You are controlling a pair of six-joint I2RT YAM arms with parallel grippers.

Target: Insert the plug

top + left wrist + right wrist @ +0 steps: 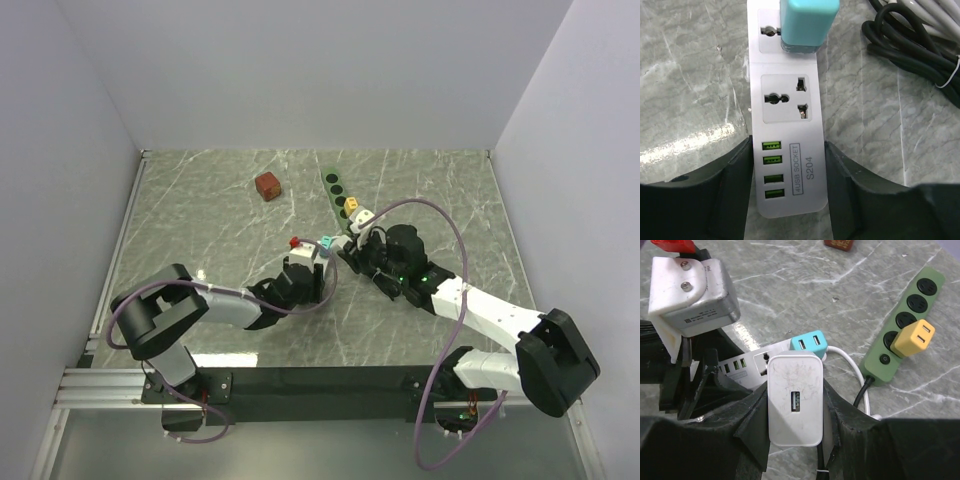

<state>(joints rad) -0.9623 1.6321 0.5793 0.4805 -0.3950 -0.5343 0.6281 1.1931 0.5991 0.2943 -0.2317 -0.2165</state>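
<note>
Left pincer (788,146) clamps white power strip (812,150) at USB end to steady it; right pincer (795,407) grips white charger (794,370) near free socket (785,97) for insertion.

The worktop (200,210) is a grey-green marbled sheet, glossy enough to show glare. A red-brown block (267,186) sits alone toward the far edge, left of centre. Near it on the right a green strip (334,185) lies slantwise, one end toward the far edge and its cord end pointing to the middle. Around the middle, on the side toward the near edge, a white strip (790,150) lies flat, with a looped black cable (910,55) and a white cable (850,360) on the surface near it.
</note>
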